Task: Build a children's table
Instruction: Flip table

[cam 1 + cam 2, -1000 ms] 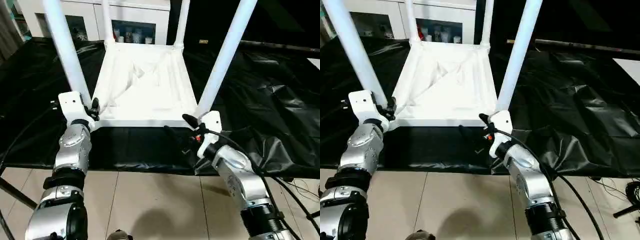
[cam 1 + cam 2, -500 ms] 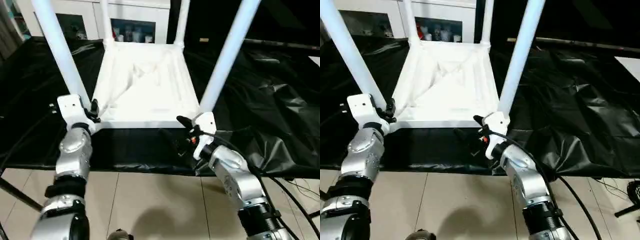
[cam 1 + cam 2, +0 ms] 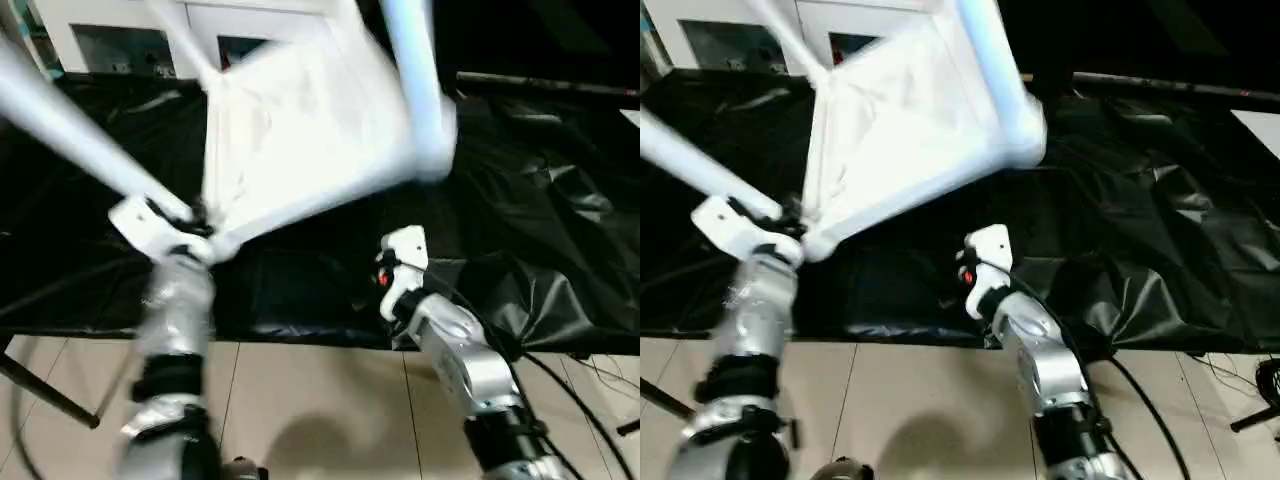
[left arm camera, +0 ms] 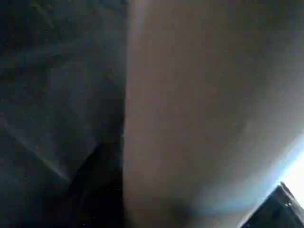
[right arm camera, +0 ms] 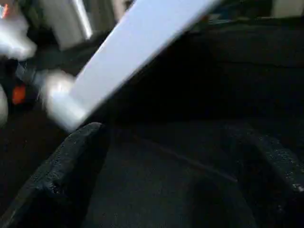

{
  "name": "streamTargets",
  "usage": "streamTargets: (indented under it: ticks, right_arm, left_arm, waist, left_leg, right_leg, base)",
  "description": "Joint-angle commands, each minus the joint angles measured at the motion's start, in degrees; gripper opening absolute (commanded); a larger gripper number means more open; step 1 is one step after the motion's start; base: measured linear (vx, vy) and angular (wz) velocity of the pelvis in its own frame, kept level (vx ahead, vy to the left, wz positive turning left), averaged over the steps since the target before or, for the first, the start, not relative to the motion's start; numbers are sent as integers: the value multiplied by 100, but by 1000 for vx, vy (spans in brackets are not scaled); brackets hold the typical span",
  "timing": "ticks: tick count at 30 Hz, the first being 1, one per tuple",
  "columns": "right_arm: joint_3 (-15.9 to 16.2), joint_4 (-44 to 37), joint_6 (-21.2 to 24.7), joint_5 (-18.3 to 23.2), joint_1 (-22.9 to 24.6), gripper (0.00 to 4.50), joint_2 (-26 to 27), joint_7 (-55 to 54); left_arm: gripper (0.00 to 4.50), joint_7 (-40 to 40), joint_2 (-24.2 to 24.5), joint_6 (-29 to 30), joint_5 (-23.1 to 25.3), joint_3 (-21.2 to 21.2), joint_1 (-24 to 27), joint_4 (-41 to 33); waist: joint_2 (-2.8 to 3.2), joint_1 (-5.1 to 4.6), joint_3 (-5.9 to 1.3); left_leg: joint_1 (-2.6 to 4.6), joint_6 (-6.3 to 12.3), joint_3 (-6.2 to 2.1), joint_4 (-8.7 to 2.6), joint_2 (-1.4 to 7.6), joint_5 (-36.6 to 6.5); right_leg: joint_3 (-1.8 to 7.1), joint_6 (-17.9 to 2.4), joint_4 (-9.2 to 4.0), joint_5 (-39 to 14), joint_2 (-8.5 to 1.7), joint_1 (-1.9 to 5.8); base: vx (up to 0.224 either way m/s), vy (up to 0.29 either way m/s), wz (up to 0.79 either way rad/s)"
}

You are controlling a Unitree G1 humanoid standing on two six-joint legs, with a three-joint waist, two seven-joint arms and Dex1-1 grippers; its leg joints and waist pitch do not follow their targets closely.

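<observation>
Right hand (image 3: 980,262) nearest, fingers (image 5: 61,178) spread wide, empty, hanging over black sheet (image 3: 540,200) covering counter. Left hand (image 3: 190,232) clamped at corner socket of children's table (image 3: 300,130), swivelling it counterclockwise, probably to bring another corner within reach.

Black plastic sheet (image 3: 540,230) spread wide over the work surface, creased and crinkled, its folds catching the light on the right side. Its front edge hangs just above a beige tiled floor (image 3: 310,400). At the back, a white cabinet (image 3: 120,35) with glass doors stands behind the sheet. Black cables (image 3: 1160,400) trail across the floor at lower right. A thin dark metal rod (image 3: 45,390) slants across the lower left corner.
</observation>
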Motion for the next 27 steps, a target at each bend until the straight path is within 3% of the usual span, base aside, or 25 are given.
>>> streamTargets:
  ticks: [1, 2, 7, 10, 15, 19, 27]
  right_arm:
    - [-515, 123, 302, 670, -201, 450, 236, -249]
    - [-716, 240, 331, 900, -328, 450, 375, -352]
    - [-1132, 883, 191, 1217, -829, 450, 608, -520]
    - [-1385, 1267, 184, 1390, -1209, 450, 711, -595]
    - [-1784, 2056, 38, 1700, -1877, 450, 792, -654]
    - [-1942, 2595, -34, 1792, -2304, 450, 799, -475]
    - [-2072, 3184, -50, 1905, -2820, 450, 809, -157]
  left_arm:
    - [216, 35, -109, 181, -49, -110, 59, -119]
    - [215, 55, -155, 216, -43, -122, 56, -133]
    - [214, 198, -271, 321, -121, -193, 96, -285]
    - [214, 206, -315, 383, -86, -262, 111, -351]
    - [214, 208, -426, 505, -18, -372, 204, -507]
    - [214, 253, -528, 587, 7, -488, 325, -683]
    - [214, 257, -652, 749, 100, -671, 454, -860]
  waist:
    - [-4, -14, -404]
    - [-4, -14, -406]
    - [14, -20, -433]
    - [-21, -5, -448]
    - [-12, 16, -461]
    - [-37, -16, -459]
    - [-64, -79, -454]
  left_leg:
    - [150, 340, -107, -407, 321, -792]
    - [158, 320, -120, -422, 341, -826]
    - [153, 237, -106, -397, 323, -564]
    - [153, 295, -89, -374, 316, -417]
    - [150, 352, -77, -354, 319, -330]
    - [115, 396, -81, -354, 313, -297]
    - [113, 592, -62, -324, 315, -152]
  right_leg:
    - [250, -1313, -381, 182, -417, 210]
    - [251, -1293, -382, 127, -431, 211]
    - [237, -1279, -333, 549, -414, 216]
    - [234, -1329, -313, 711, -417, 219]
    - [219, -1365, -277, 866, -420, 215]
    - [211, -1365, -282, 834, -430, 244]
    - [206, -1493, -273, 819, -422, 232]
  base:
    - [0, 0, 0]
    - [0, 0, 0]
    - [0, 0, 0]
    - [0, 0, 0]
    - [0, 0, 0]
    - [0, 0, 0]
    - [0, 0, 0]
